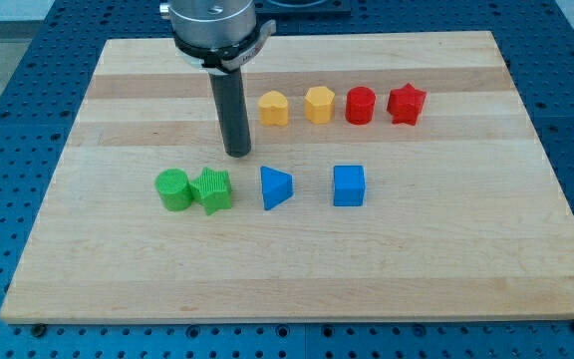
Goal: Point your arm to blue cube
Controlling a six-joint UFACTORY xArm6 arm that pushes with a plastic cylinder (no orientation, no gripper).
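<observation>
My tip, a bare rod with no fingers to open or close, rests just far of the green star, well left of the blue cube, which sits right of the blue triangular block, so reaching it likely means travelling right.

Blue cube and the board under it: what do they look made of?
Blue cube: probably plastic, matte, one uniform colour; its surface is too small to read further. Board: light wood with visible grain bands and a smooth, faintly satin finish. My tip stands up and to the view's left of the cube, apart from it.
</observation>
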